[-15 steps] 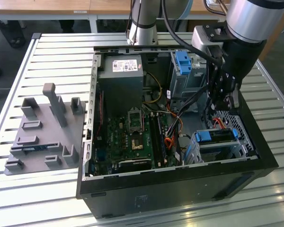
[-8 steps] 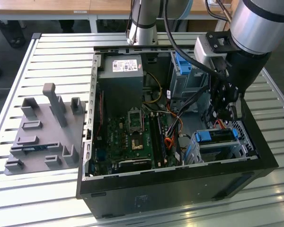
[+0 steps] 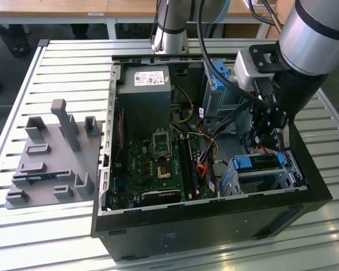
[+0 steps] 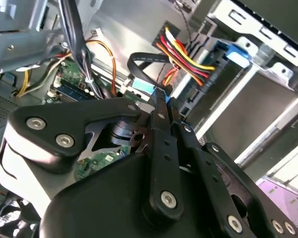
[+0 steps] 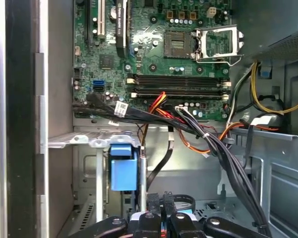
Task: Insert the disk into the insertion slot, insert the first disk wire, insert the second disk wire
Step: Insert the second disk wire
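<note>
While the gripper (image 4: 161,96) pinches a thin blue-tipped wire connector (image 4: 145,88) between nearly closed jaws beside the disk (image 3: 259,162), a skewed push could bend it — or snag neighbouring cables (image 5: 213,144).

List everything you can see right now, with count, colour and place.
PC case: one, black, open on slatted table.
Motherboard: one, green, case floor.
Power supply: one, grey, far corner of case.
Disk: one, blue carrier, in the insertion slot, exterior view's right.
Wires: bundle, red, yellow, black, at the disk's end.
Fixture tray: one, grey, exterior view's left.
Table: one, silver.
Arm: one, silver and black, above the slot.
Hand: one, black, closed on a blue-tipped black wire plug.
</note>
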